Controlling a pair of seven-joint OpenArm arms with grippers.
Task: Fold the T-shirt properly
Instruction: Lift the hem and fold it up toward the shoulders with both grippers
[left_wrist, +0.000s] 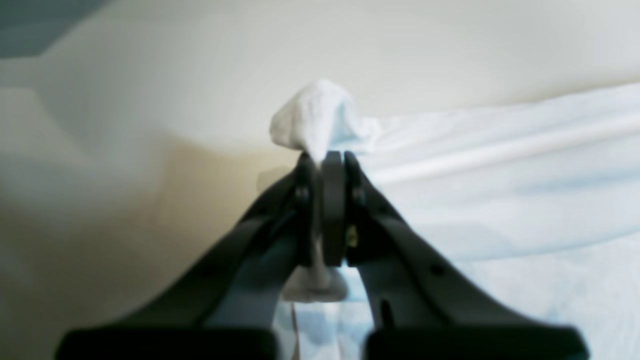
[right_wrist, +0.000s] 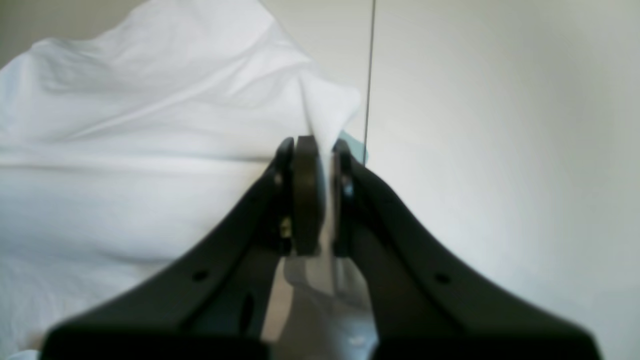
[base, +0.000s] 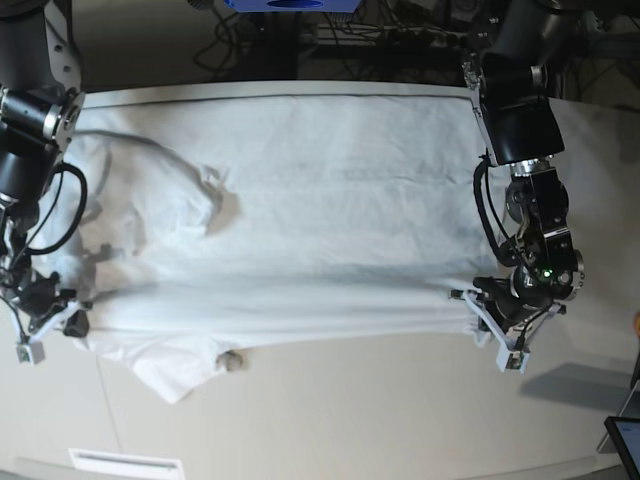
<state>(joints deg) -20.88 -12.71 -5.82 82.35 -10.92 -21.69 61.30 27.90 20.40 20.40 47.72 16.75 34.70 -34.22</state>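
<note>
Table: off-white table (base: 400, 400) seen from above in the base view, with dark cables and equipment beyond its far edge and a bare strip along its near edge.
T-shirt: white T-shirt (base: 300, 200) spread across most of the table, reaching from the left edge nearly to the right edge, with its near hem drawn into a fairly straight line between the two claws.
Sleeve: one sleeve (base: 175, 365) hangs past the hem line toward the near edge, close to the left end, lying flat with a small dark spot just beside it.
Folds: a bunched ridge of cloth sits in the far left part of the shirt; long shallow creases run along its length.
Left gripper: left gripper (left_wrist: 325, 160) stands at the shirt's near hem toward the table's right edge, jaws pressed together on a pinch of white fabric; a small tuft sticks out past the tips, and the rest of the shirt stretches away to one side.
Right gripper: right gripper (right_wrist: 312, 145) stands at the near hem by the table's left edge, jaws likewise clamped on a fold of the shirt, a pointed peak of cloth rising above the tips.
Seam: a thin dark line (right_wrist: 370, 70) runs across the table just behind the right gripper's pinched cloth.
</note>
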